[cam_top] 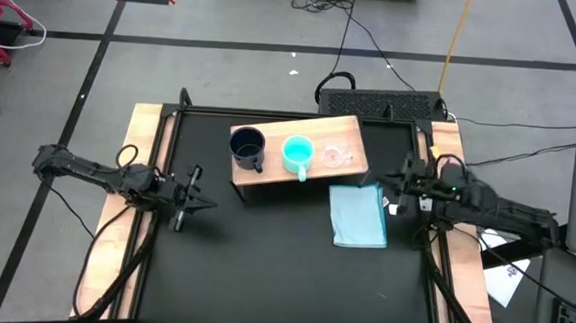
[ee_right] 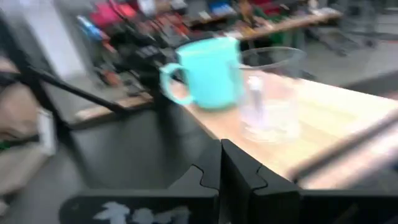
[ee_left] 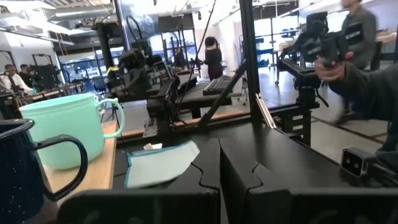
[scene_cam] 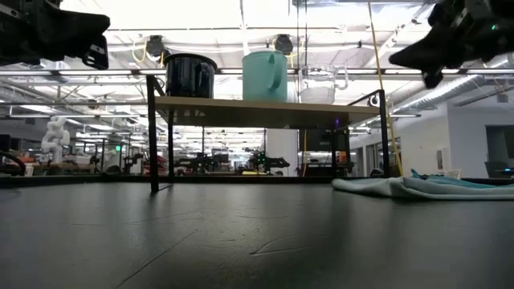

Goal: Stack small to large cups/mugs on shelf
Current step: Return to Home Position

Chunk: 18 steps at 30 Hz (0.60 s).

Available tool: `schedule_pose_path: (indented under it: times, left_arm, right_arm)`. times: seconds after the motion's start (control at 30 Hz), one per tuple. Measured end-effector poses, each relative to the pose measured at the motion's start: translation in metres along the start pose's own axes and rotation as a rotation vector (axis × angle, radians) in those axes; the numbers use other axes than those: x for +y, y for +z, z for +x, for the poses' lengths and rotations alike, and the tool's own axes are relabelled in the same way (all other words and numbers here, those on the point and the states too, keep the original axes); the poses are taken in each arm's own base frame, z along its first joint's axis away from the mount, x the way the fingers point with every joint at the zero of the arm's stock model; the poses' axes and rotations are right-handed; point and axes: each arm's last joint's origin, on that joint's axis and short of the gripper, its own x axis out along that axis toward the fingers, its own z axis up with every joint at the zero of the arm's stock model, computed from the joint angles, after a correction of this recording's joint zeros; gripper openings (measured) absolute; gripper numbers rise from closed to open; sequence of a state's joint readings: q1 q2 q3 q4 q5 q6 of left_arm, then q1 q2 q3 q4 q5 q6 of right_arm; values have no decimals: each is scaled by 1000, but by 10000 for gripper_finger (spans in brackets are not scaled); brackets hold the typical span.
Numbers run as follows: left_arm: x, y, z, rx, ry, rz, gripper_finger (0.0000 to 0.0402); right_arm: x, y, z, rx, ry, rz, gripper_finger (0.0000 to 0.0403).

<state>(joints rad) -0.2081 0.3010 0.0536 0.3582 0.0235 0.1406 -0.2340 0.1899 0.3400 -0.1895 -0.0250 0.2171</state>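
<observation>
**Ana:** Black tabletop (cam_top: 261, 280) is filling most of the overhead view, with an open workshop lying beyond it. What are the grippers doing?

**Ben:** The left gripper (ee_left: 219, 149) is hanging over the table's left side, well apart from the shelf (cam_top: 267, 176). Its two fingers are pressing together with nothing between them. The right gripper (ee_right: 221, 149) is hovering at the right side, near the light-blue cloth (cam_top: 358, 214), and its fingers are likewise meeting on nothing.

**Ana:** And working outward from them?

**Ben:** The shelf is standing at the far middle of the table. All three cups are sitting upright on its board in a row, each apart from the next. The dark navy mug (cam_top: 248, 146) is sitting at the left end, the turquoise mug (cam_top: 298, 152) in the middle, and the clear glass cup (cam_top: 336, 154) towards the right.

**Ana:** So how far along is the job looking?

**Ben:** I'm judging the placing finished. No cup is waiting on the table, and neither gripper is carrying anything. The cups are lining up side by side rather than nesting. Only settling the arms to rest seems left.

**Ana:** How are the cups looking?

**Ben:** The navy one is showing glossy and dark, and the turquoise one is looking much the same size. Both are turning their handles towards the near edge. The glass cup is looking smaller, and it is nearly vanishing against the pale wood from above. Going by the low view, its handle is probably pointing right.
</observation>
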Motion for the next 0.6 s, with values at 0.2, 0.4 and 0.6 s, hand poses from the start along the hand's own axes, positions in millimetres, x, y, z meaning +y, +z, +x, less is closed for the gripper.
schedule_pose_path:
  times: [0.2,0.4,0.6]
  left_arm:
    - [-2,-7,0,51,-17,-4,1]
    - [-3,-18,-2,78,2,13,1]
    - [-3,-19,-2,90,3,25,1]
  right_arm:
    - [0,-14,10,-129,144,9,0]
    - [-1,-19,11,-129,138,-59,0]
    - [-2,-22,9,-104,130,-96,0]
